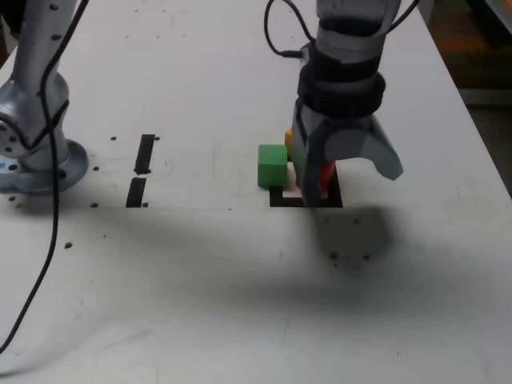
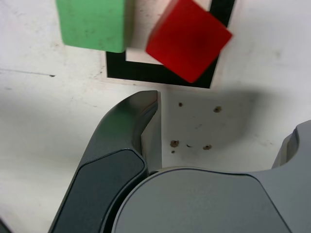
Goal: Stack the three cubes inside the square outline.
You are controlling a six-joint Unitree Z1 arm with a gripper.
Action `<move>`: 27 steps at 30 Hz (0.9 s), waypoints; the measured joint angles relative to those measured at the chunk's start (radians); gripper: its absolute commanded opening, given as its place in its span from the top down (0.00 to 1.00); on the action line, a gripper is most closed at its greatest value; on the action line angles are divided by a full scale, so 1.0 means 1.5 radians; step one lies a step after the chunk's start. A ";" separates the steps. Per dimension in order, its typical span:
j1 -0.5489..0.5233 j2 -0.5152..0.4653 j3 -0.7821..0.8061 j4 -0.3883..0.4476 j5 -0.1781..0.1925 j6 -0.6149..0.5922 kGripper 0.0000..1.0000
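Note:
The red cube (image 2: 187,39) sits turned at an angle inside the square outline (image 2: 146,73), one corner over the black tape. In the exterior view the red cube (image 1: 326,174) shows between the fingers. The green cube (image 1: 272,164) (image 2: 90,24) stands on the outline's (image 1: 282,198) edge, on the exterior view's left. Behind the green one only a sliver of the yellow cube (image 1: 288,138) shows; the arm hides the rest. My gripper (image 1: 350,182) (image 2: 226,116) hangs open just above the outline, its jaws wide apart and gripping nothing.
Two short black tape strips (image 1: 145,152) (image 1: 136,192) lie on the exterior view's left. The arm's base (image 1: 36,164) stands at the far left with a cable (image 1: 48,240) trailing toward the front. The table's edge (image 1: 472,120) runs down the right.

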 measured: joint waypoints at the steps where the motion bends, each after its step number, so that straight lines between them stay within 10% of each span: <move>1: 0.000 0.000 0.004 -0.001 -0.003 -0.010 0.08; 27: 0.046 0.036 0.073 -0.113 -0.008 -0.119 0.08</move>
